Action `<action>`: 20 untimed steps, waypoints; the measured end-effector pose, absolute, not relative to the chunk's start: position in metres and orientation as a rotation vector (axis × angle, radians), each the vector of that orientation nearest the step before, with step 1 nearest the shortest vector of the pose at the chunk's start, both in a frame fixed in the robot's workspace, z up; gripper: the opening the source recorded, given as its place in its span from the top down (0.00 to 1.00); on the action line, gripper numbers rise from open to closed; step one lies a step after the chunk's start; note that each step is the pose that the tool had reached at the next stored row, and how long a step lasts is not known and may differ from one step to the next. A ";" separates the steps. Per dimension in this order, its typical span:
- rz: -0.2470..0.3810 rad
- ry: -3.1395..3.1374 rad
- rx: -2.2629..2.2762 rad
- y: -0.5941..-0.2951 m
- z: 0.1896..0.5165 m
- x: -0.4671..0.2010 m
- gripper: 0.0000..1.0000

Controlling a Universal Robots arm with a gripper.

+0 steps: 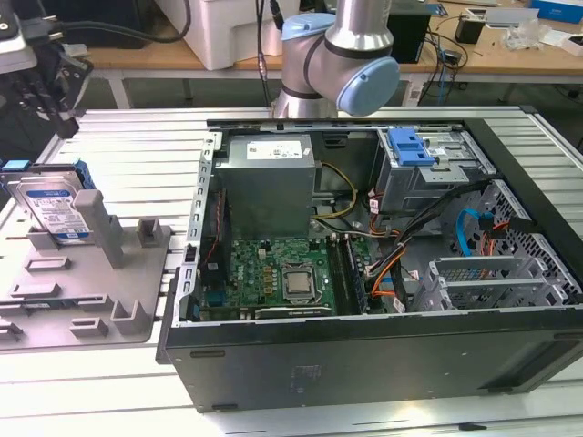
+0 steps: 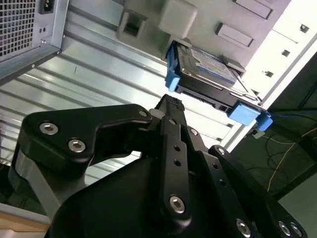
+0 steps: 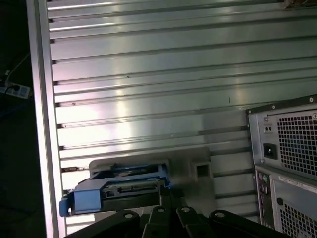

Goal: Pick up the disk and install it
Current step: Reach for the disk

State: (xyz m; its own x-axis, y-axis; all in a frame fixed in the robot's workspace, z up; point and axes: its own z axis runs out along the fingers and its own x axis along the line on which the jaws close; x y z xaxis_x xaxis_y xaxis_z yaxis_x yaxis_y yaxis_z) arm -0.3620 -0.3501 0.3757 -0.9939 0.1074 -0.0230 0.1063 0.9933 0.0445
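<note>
Now, disk (image 1: 55, 209): stands on edge in a grey holder (image 1: 118, 300), label facing out; blue carrier around its rim; at the exterior view's left
Disk vs gripper: in the exterior view it sits below the gripper (image 1: 64, 118), apart from it; in both wrist views it lies just past the fingertips, not touching (image 2: 208, 69) (image 3: 119, 186)
Gripper: fingers drawn together, nothing between them (image 2: 171, 103) (image 3: 166, 194)
Holder: rests on the slatted aluminium table (image 1: 137, 146)
Computer case (image 1: 364, 364): open, just beside the holder, toward the exterior view's right
</note>
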 end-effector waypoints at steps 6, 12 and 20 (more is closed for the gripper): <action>0.067 3.110 0.174 -0.345 0.372 -0.396 0.89; 0.067 3.110 0.177 -0.343 0.369 -0.433 0.89; 0.067 3.110 0.177 -0.342 0.369 -0.433 0.89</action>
